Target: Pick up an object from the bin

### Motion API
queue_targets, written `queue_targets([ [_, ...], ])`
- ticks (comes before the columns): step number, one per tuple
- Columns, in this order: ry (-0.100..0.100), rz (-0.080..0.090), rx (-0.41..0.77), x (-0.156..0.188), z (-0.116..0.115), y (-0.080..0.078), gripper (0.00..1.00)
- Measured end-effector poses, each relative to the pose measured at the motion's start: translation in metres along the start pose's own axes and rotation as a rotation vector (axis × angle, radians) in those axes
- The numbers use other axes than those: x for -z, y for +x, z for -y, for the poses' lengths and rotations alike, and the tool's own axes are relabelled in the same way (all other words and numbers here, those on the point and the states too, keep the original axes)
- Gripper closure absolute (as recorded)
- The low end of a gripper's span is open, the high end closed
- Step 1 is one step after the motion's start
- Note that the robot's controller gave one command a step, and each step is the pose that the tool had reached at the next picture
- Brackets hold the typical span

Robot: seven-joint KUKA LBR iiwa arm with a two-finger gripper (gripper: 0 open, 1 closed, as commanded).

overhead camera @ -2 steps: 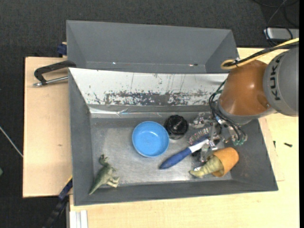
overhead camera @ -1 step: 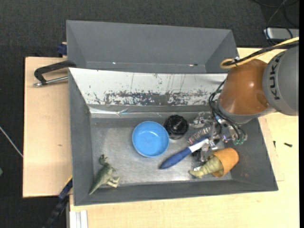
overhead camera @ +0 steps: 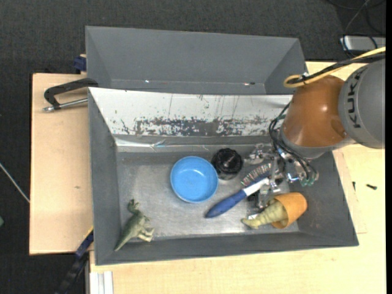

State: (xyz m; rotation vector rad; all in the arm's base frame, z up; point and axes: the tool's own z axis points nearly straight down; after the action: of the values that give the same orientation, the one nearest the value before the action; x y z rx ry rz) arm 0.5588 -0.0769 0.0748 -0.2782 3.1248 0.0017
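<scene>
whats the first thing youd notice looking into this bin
A bright blue bowl sits mid-floor in the grey bin, with a black round cap just to its right. At the right, the gripper hangs over a blue-handled brush and an orange piece. A green toy dinosaur stands apart in the near left corner.
</scene>
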Motion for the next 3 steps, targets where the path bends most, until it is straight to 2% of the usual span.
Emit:
queue_targets([
  [2,0.0,0.0,-0.001,0.0016,-0.0008,-0.0023,0.0],
  [3,0.001,0.002,-0.001,0.0025,-0.0007,-0.0032,1.0],
])
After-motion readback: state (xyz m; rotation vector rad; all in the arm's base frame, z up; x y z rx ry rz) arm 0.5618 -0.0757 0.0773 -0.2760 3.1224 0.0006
